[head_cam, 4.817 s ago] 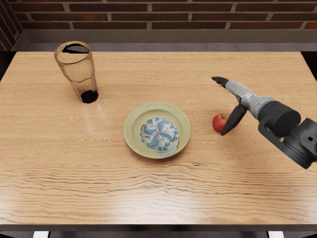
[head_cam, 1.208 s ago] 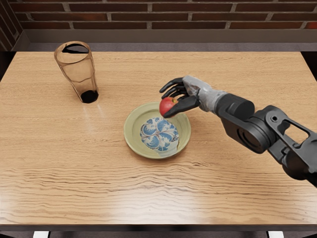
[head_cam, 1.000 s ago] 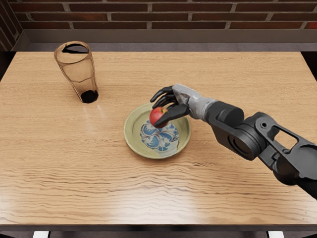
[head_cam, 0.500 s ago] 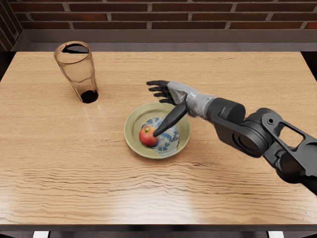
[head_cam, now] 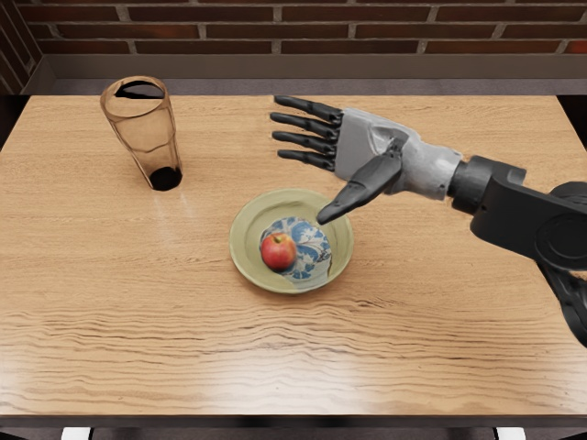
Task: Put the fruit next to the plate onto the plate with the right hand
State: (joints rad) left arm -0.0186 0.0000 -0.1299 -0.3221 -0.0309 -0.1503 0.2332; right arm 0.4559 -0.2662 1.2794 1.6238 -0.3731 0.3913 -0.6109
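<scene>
Wooden table (head_cam: 413,321), viewed at a slant. Right hand (head_cam: 358,151), its arm cut off at the right edge, hovers over the far rim of the plate (head_cam: 246,229), fingers spread and holding nothing. Glass (head_cam: 147,133) at far left, well apart. Apple (head_cam: 278,250), round, lies at the plate's centre, partly covering the blue pattern; stem direction indiscernible

Item count: one table (head_cam: 440,348). On the table: one plate (head_cam: 246,236), one apple (head_cam: 278,250) lying on the plate, one glass (head_cam: 145,130) left of the plate. One hand (head_cam: 353,151) above the plate.
</scene>
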